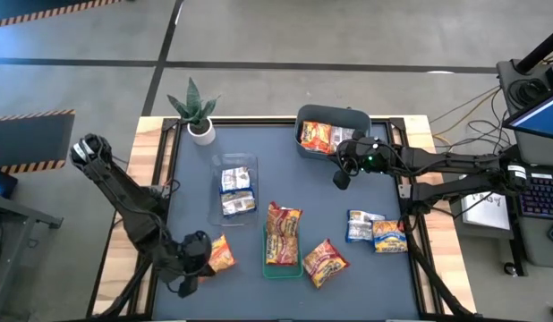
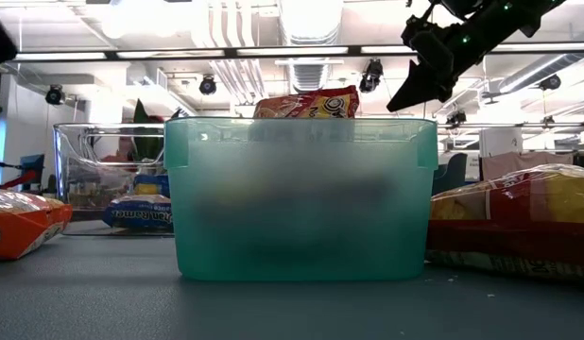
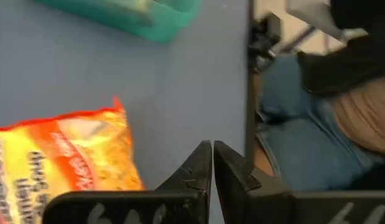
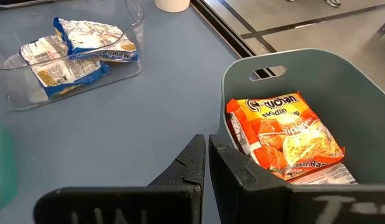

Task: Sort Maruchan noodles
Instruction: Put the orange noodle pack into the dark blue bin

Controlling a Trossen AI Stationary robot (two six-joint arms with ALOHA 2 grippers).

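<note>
Maruchan noodles lie spread over the dark table. Two orange-red ones fill the green tray [image 1: 283, 268], and a third [image 1: 324, 262] leans on its right side. Two silver-blue packets [image 4: 74, 53] lie in a clear tray [image 1: 233, 165]. More orange packets [image 4: 283, 134] sit in the grey-blue bin [image 1: 333, 116]. Two blue-and-yellow packets [image 1: 377, 231] lie on the table at the right. My left gripper [image 3: 212, 163] is shut at the near left, beside a loose orange packet [image 3: 61, 162], with nothing between its fingers. My right gripper [image 4: 207, 155] hangs shut above the table, just on the near side of the bin.
A potted plant [image 1: 198, 112] stands at the table's far left corner. A person in jeans [image 3: 304, 137] sits just beyond the near edge, close to my left gripper. Bare table shows between the clear tray and the bin [image 1: 281, 165].
</note>
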